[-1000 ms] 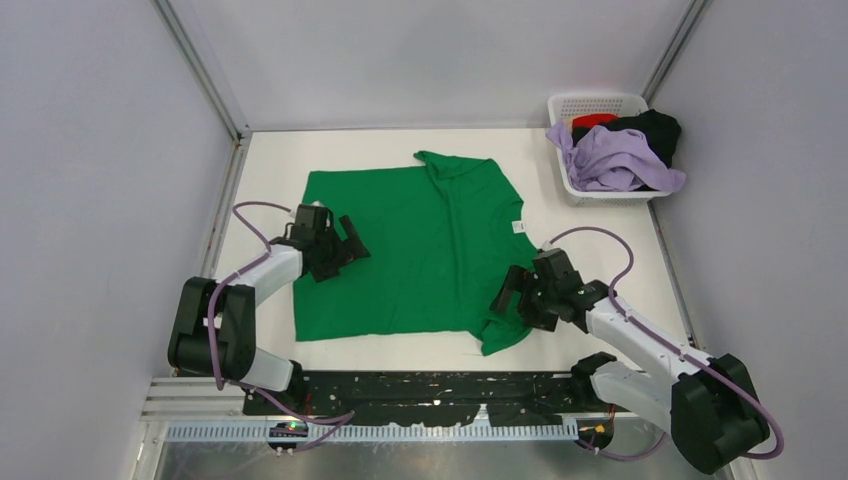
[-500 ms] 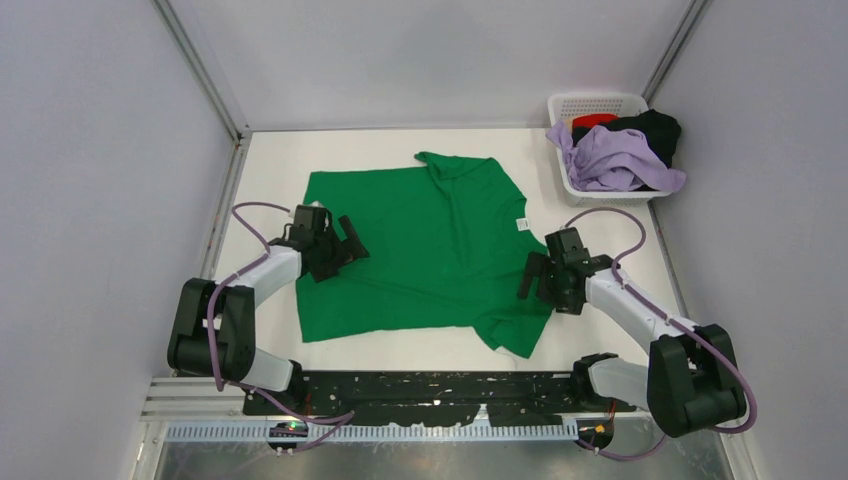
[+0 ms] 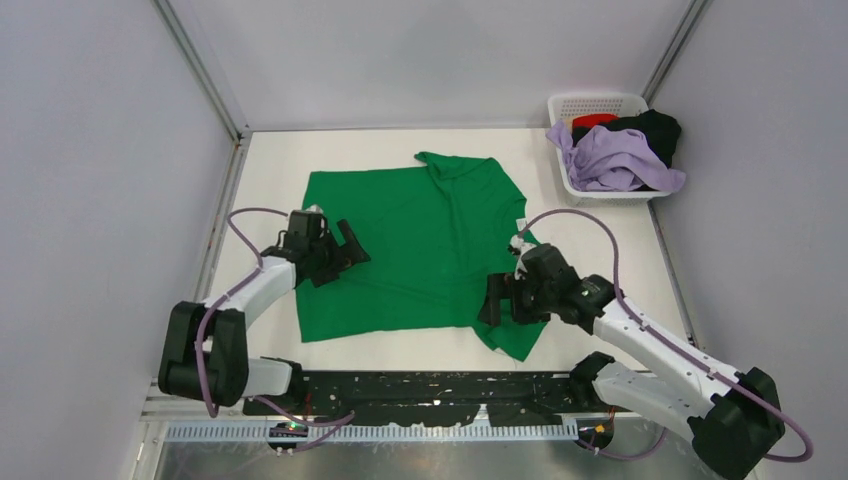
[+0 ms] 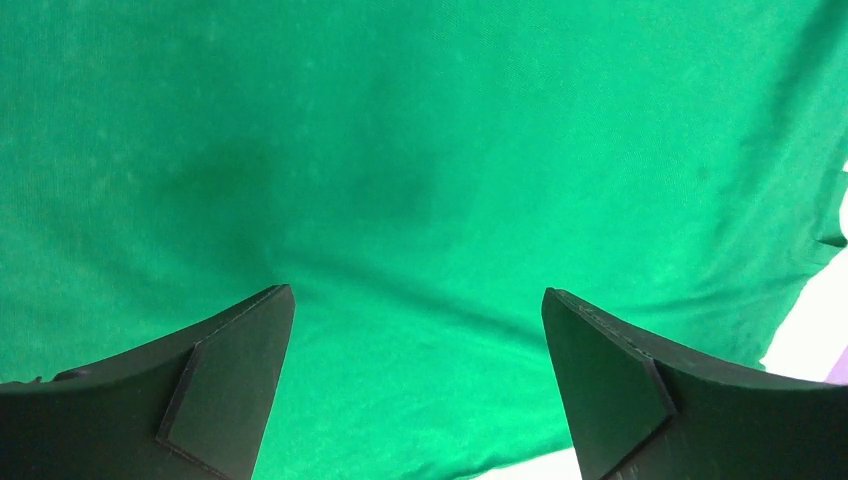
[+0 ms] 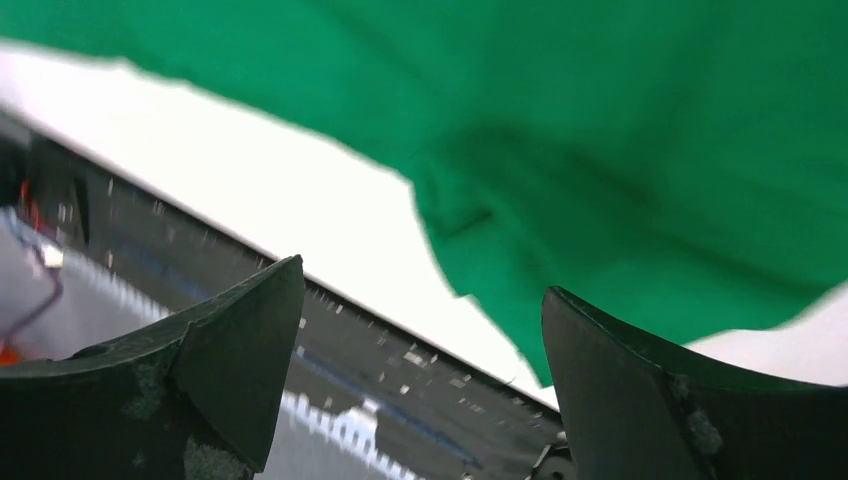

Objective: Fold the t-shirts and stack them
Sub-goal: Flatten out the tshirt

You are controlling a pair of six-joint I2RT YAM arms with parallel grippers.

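A bright green t-shirt (image 3: 420, 245) lies spread flat in the middle of the white table, its collar toward the right. My left gripper (image 3: 345, 250) is open over the shirt's left side, and the left wrist view shows green cloth (image 4: 420, 150) filling the gap of the left gripper (image 4: 416, 291). My right gripper (image 3: 495, 300) is open above the shirt's near right sleeve. In its wrist view the sleeve (image 5: 600, 150) lies on the table below the right gripper (image 5: 423, 276), with nothing between the fingers. Lavender (image 3: 615, 160), black (image 3: 655, 130) and red (image 3: 595, 120) t-shirts lie piled in the basket.
The white slotted basket (image 3: 600, 100) stands at the back right corner. A black rail (image 3: 420, 385) runs along the table's near edge between the arm bases. Grey walls close in the left, back and right sides.
My right gripper has swung left and toward the near edge, over the shirt's near right sleeve. The left gripper has barely shifted. Both have stayed open.
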